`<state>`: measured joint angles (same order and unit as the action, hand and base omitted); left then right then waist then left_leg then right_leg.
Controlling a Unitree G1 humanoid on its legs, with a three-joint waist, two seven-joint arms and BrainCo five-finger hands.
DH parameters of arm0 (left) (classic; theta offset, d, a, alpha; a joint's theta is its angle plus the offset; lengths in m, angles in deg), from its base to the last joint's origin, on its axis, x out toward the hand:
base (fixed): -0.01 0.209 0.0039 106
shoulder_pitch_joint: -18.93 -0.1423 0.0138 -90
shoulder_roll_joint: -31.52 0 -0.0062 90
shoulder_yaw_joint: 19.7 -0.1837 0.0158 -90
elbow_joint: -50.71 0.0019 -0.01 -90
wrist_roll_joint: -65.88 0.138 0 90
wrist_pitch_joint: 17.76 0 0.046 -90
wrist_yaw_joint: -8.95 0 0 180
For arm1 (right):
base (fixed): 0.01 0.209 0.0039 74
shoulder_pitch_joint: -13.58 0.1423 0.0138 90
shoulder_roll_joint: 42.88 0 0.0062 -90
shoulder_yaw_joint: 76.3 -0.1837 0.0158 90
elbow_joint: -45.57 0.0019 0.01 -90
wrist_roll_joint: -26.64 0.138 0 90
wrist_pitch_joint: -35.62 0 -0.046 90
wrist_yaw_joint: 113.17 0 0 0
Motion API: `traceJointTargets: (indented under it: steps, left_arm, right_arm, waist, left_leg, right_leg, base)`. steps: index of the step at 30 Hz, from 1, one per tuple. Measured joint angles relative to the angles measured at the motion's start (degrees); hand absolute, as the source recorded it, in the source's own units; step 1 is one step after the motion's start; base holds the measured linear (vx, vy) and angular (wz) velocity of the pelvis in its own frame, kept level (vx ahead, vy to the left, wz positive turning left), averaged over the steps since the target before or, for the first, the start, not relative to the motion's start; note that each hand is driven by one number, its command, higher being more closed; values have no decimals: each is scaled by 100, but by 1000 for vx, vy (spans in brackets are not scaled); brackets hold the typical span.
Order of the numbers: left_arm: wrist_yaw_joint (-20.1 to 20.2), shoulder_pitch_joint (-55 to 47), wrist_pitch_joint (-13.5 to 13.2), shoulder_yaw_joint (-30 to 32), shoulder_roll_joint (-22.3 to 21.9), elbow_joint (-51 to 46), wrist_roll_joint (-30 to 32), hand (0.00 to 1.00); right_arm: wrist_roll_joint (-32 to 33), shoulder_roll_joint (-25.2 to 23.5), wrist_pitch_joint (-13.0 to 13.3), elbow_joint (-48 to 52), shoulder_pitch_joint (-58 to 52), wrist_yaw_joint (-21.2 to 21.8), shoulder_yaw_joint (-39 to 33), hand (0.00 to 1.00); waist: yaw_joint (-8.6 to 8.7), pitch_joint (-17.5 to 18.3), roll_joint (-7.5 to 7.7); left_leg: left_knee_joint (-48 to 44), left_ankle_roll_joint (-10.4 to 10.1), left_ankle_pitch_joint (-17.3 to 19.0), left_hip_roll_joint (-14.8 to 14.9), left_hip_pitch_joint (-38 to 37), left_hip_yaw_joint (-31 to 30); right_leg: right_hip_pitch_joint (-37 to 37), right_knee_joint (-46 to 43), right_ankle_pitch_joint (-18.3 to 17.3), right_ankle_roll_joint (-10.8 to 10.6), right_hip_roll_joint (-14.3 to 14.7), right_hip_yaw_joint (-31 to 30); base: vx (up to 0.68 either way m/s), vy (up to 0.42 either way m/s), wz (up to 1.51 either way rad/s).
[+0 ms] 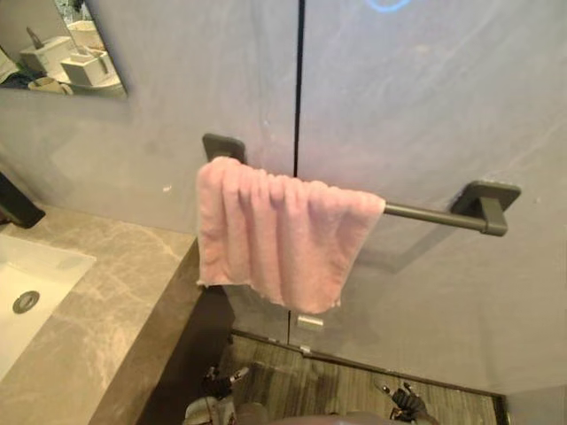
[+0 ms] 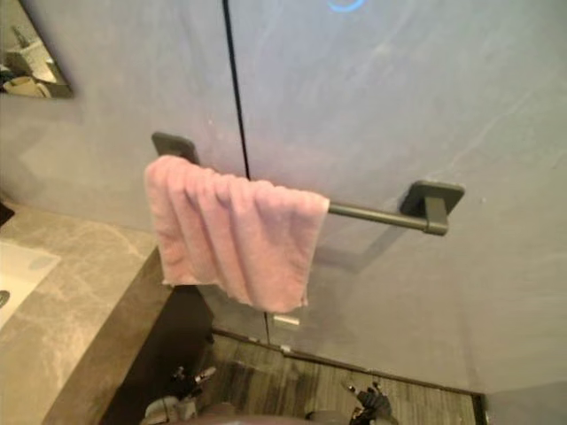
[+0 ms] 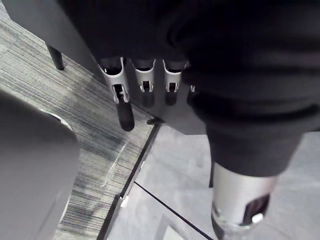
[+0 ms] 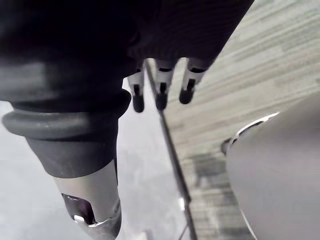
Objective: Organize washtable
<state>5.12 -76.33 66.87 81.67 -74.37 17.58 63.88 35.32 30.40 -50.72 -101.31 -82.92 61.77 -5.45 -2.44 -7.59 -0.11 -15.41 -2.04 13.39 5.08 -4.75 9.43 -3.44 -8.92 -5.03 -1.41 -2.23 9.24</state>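
A pink towel (image 1: pixel 275 243) hangs bunched over the left half of a dark towel bar (image 1: pixel 443 215) fixed to the grey wall. My left hand (image 1: pixel 221 382) hangs low at the bottom of the head views, beside the counter's dark side, its fingers (image 3: pixel 122 92) straight and empty above the striped floor. My right hand (image 1: pixel 403 398) hangs low at the bottom right, well below the bar's right bracket, with relaxed fingers (image 4: pixel 161 90) and nothing in them.
A marble counter (image 1: pixel 115 301) with a white sink (image 1: pixel 31 288) runs along the left. A mirror (image 1: pixel 62 44) at the upper left reflects white containers. A dark vertical seam (image 1: pixel 299 80) splits the wall. Striped floor (image 1: pixel 337 385) lies below.
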Motion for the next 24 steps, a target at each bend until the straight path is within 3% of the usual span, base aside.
traceJointTargets:
  steps: [9,14,16,20,24]
  left_arm:
    - [-40,24,-15,-464,77,-3,0,0]
    - [-273,-2,-54,-754,110,-61,-22,0]
    - [-392,-155,-70,-963,110,-489,-151,0]
    - [-507,-905,-214,-1368,55,-2642,-257,0]
    - [-524,-1217,-311,-1350,7,-3984,-326,0]
  right_arm:
    - [28,-6,16,171,-137,-1,7,0]
    - [35,9,37,159,-151,-52,0,0]
    - [37,8,49,159,-169,-110,14,0]
    - [93,14,103,355,-306,-144,325,0]
    - [85,6,153,676,-468,-147,632,0]
  waist:
    - [6,30,-16]
    - [12,46,-22]
    - [-4,61,-24]
    - [-9,82,41]
    - [-19,84,43]
  left_leg:
    - [981,-27,-541,-139,-313,138]
    - [1259,-47,-718,-169,-424,-60]
    - [1265,-47,-720,-175,-415,-139]
    - [1312,-19,-743,-190,-416,-207]
    - [1296,-18,-742,-206,-463,-212]
  right_leg:
    - [65,298,276,-1,-19,-121]
    - [-45,477,341,-1,0,17]
    - [-78,509,340,-1,0,74]
    - [-126,493,335,10,-12,144]
    - [-140,403,247,0,-46,183]
  base:
    - [-107,-14,-8]
    - [-14,-23,16]
    - [7,-5,17]
    - [65,12,9]
    - [55,21,5]
